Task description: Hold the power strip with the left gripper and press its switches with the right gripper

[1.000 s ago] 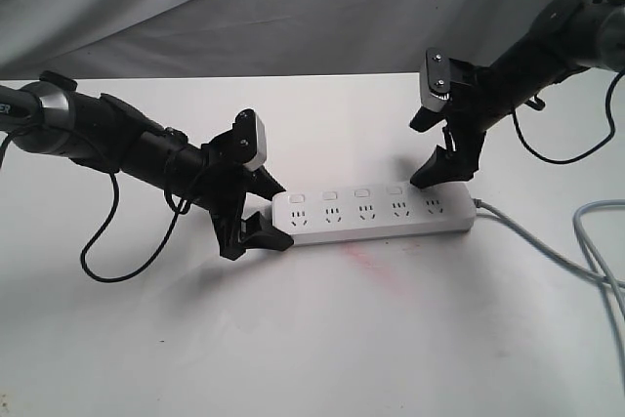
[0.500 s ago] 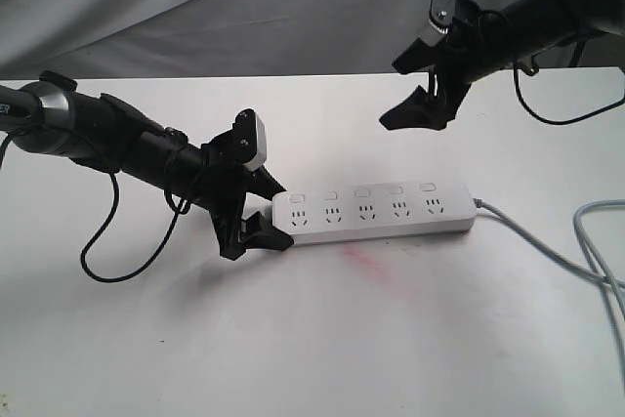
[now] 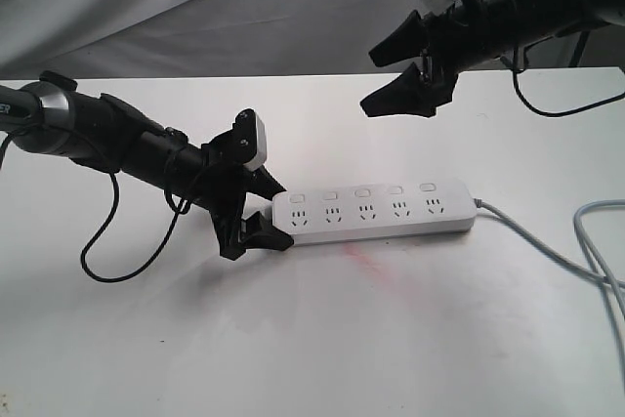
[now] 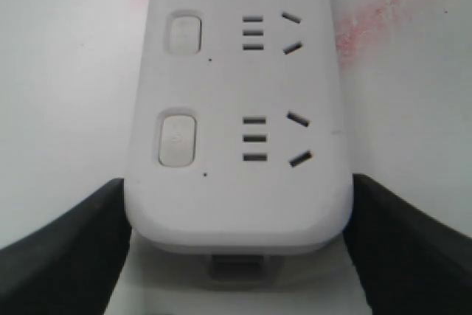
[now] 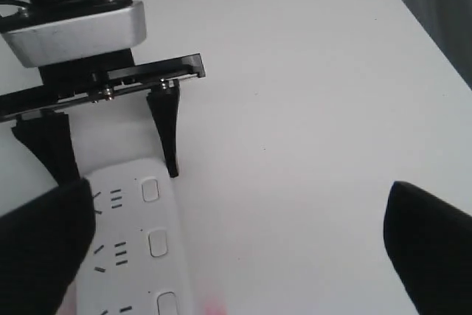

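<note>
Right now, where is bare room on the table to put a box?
Free: the wide table front in front of the power strip, bare but a pink stain; also the band behind it, under the raised right end effector. Crowded: around the left end effector and the grey cables at right.
</note>
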